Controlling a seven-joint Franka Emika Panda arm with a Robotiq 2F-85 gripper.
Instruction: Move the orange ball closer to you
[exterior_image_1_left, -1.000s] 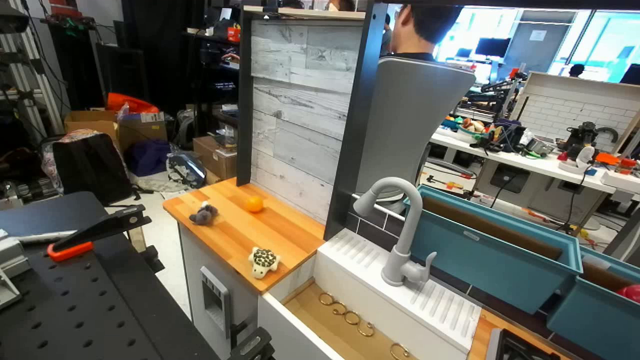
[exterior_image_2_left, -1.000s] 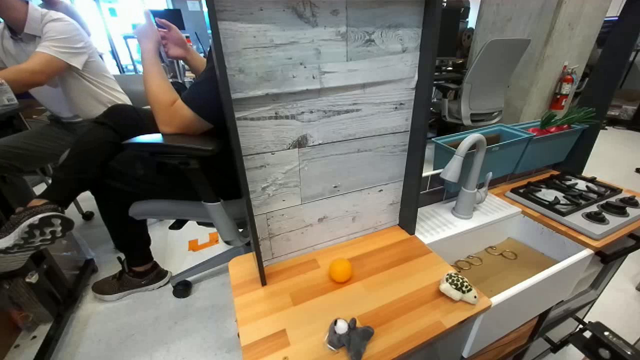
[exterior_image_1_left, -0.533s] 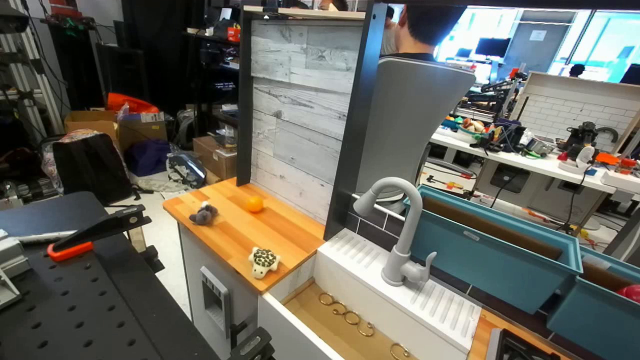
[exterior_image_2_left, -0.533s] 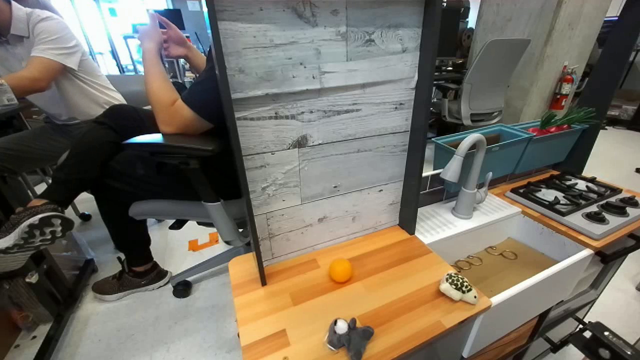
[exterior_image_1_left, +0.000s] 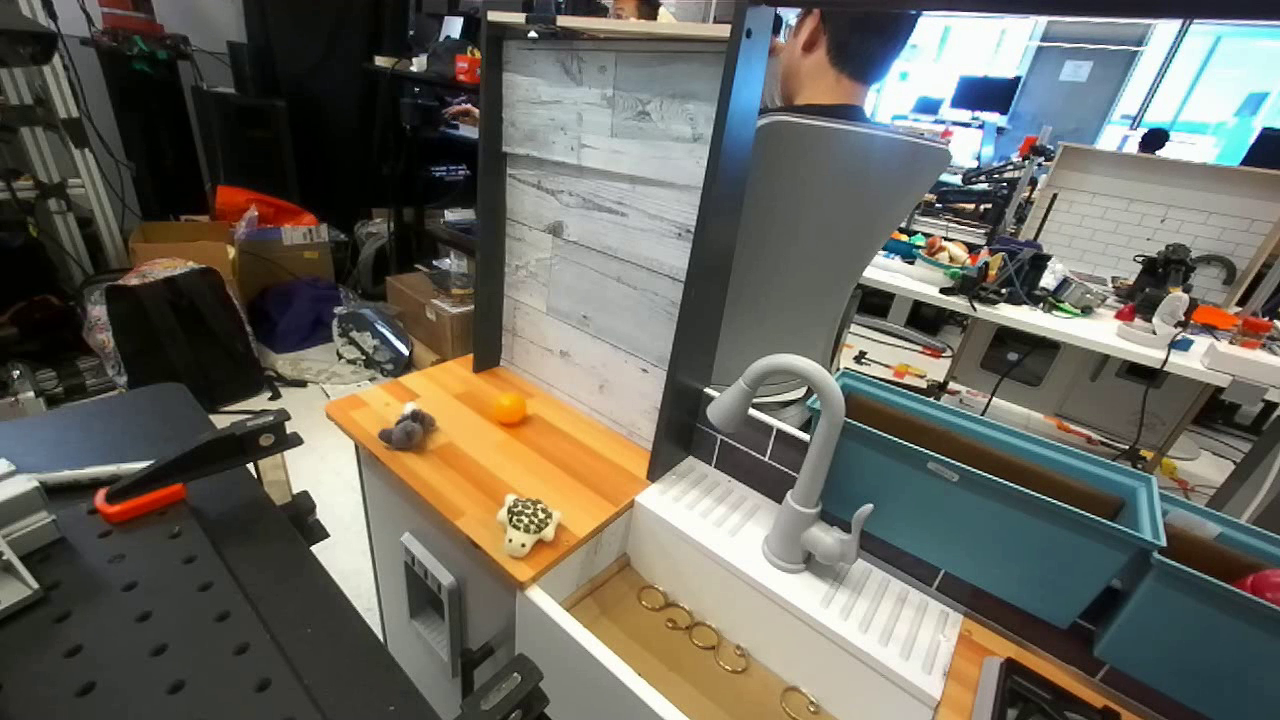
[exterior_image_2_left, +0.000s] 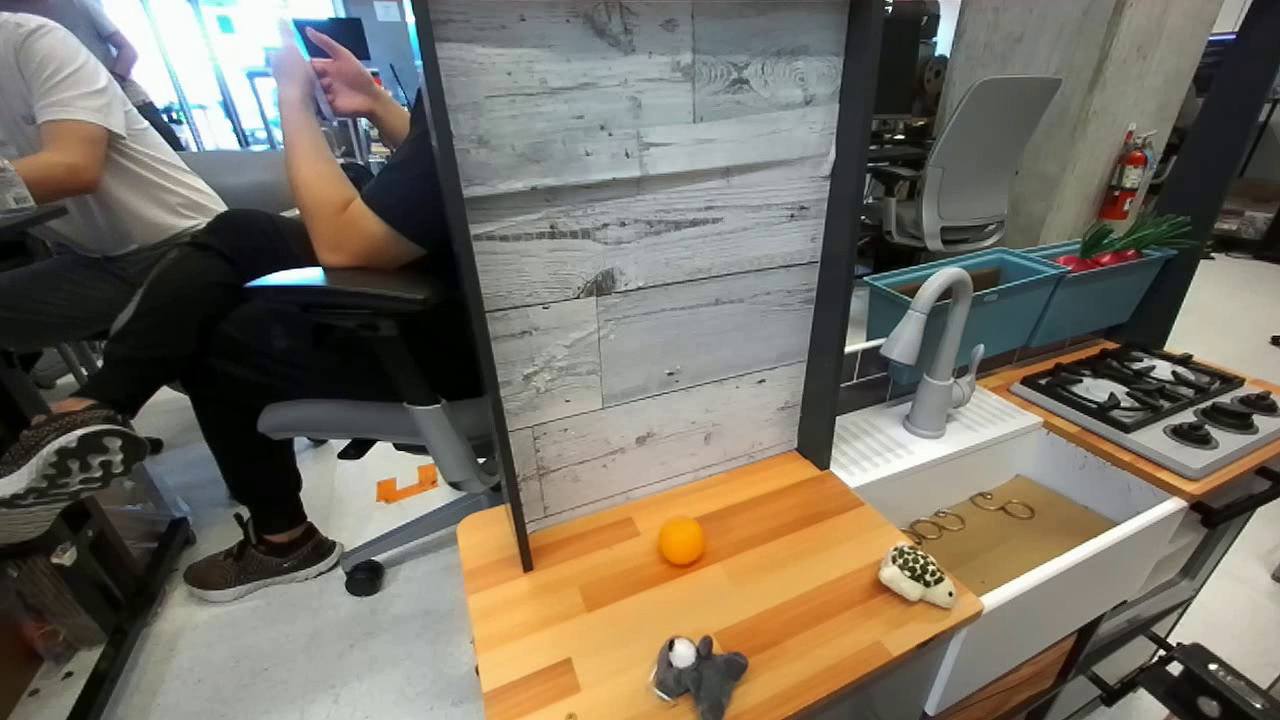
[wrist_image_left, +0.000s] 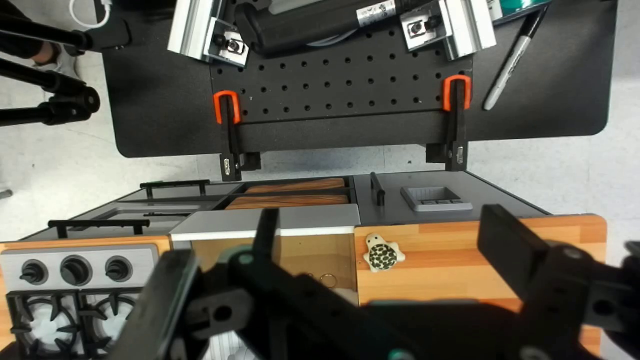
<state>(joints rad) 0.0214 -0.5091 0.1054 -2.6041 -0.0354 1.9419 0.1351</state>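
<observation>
The orange ball (exterior_image_1_left: 510, 408) rests on the wooden counter (exterior_image_1_left: 575, 470), near the foot of the wood-patterned back panel. It also shows as a plain bright sphere in an exterior view (exterior_image_2_left: 681, 541). In the wrist view the ball does not show; the gripper body covers part of the counter there. My gripper (wrist_image_left: 386, 232) is open, its fingers wide apart with nothing between them, seen from high above the counter and sink. It is out of view in both exterior views.
A speckled turtle toy (exterior_image_2_left: 916, 575) sits at the counter's sink-side front corner. A grey plush toy (exterior_image_2_left: 698, 675) lies near the front edge. The upright panel (exterior_image_2_left: 650, 300) closes the back. A faucet (exterior_image_1_left: 820, 450), sink and stove (exterior_image_2_left: 1150, 400) stand beside; a black table (wrist_image_left: 175, 125) faces the counter.
The people in the background have shifted a little. The ball, the toys and the rest of the kitchen set have not moved.
</observation>
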